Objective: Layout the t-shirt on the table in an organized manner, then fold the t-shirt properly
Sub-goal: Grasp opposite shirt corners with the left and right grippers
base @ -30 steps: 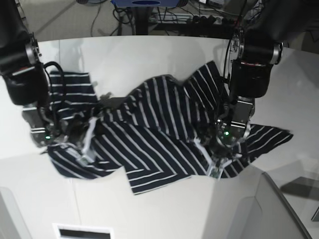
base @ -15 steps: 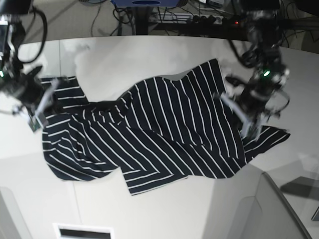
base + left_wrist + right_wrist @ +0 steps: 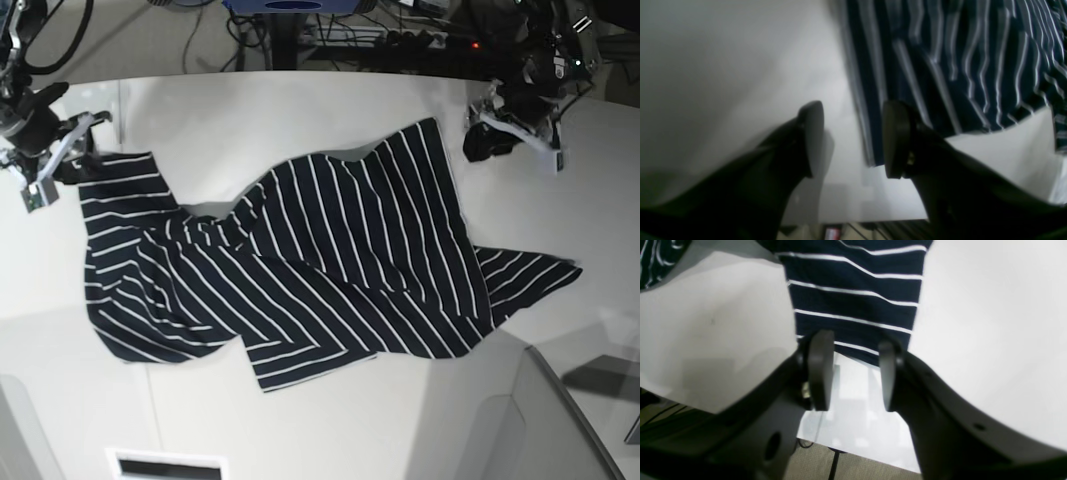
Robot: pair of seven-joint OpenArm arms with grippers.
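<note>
Both hands gaping, empty, left hand [image 3: 853,140] and right hand [image 3: 853,373] beside t-shirt [image 3: 320,270] corners

Lab: cables [image 3: 400,40] behind table [image 3: 300,110]

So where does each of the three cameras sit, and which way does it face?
Base: high up, looking down on the table, the t-shirt and both arms.
Left wrist: behind the open left gripper, facing a shirt edge.
Right wrist: behind the open right gripper, facing a shirt corner.
All three show shirt and table.
</note>
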